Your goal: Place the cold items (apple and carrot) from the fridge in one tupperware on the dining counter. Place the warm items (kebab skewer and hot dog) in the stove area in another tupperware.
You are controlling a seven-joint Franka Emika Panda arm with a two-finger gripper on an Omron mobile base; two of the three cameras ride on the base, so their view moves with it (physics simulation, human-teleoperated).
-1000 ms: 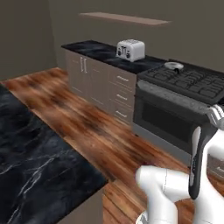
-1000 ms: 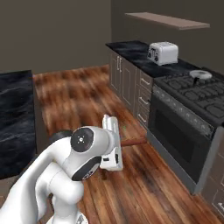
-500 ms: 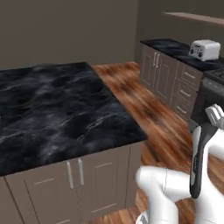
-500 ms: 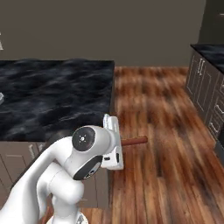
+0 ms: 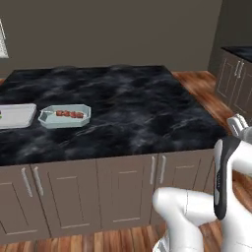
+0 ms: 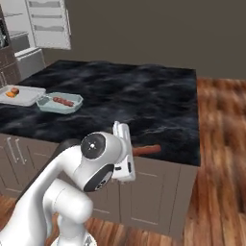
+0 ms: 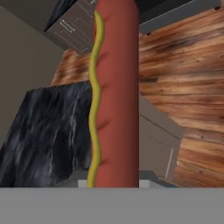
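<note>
1. You have the counter straight ahead of the robot, with cabinet doors below its near edge.
2. Two tubs sit on the counter's left part: the tub with the skewer and, close by on its left, the second tub.
3. The skewer lies inside the right-hand tub.
4. The hot dog sticks out sideways from the arm, before the counter's near edge.
5. The fridge stands behind the counter, far left.
</note>
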